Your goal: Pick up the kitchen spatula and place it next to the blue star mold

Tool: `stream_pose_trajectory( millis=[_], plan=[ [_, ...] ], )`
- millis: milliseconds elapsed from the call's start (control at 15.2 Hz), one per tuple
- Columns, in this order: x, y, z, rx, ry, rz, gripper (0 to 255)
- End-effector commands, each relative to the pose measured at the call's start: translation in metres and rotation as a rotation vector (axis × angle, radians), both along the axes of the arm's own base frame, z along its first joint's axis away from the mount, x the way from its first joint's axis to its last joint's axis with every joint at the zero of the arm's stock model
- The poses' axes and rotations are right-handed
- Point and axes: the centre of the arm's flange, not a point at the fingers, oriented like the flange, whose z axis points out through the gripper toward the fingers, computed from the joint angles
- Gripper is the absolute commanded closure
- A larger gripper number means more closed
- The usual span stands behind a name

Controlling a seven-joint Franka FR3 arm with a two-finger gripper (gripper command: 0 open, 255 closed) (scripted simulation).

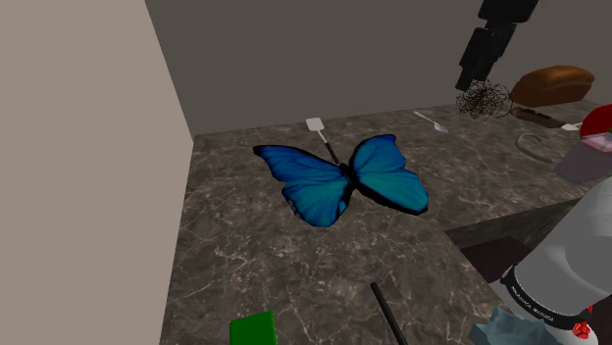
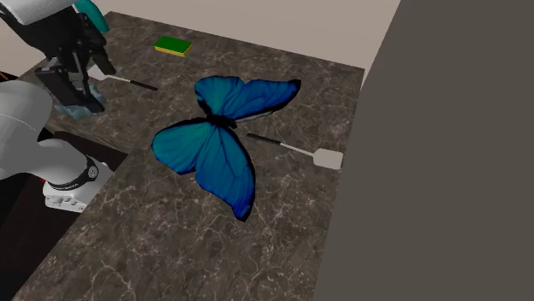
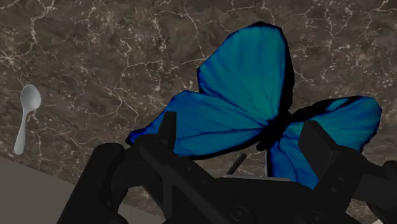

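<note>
Right against the blue butterfly shape [image 1: 343,181], on the dark marbled counter [image 1: 294,265], you have the spatula [image 1: 316,126]: it lies flat, its dark handle running in to the notch between the wings, its white blade pointing away from the butterfly toward the wall [image 1: 98,147]. Your gripper [image 3: 243,135] hangs in the air well apart from the butterfly, looking down at it, fingers [image 3: 168,130] spread and holding nothing. A white spoon [image 3: 28,105] and a green sponge [image 2: 173,45] each lie well away from the butterfly
</note>
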Motion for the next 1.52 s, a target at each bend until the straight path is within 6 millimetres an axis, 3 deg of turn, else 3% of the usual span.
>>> stream_pose_trajectory(
  millis=[0,726,1452],
  plan=[
    [0.000,0.000,0.000,0.000,0.000,0.000,0],
    [0.123,0.039,-0.074,-0.005,0.029,-0.156,0],
    [0.248,0.058,-0.151,-0.010,0.058,-0.311,0]
  ],
)
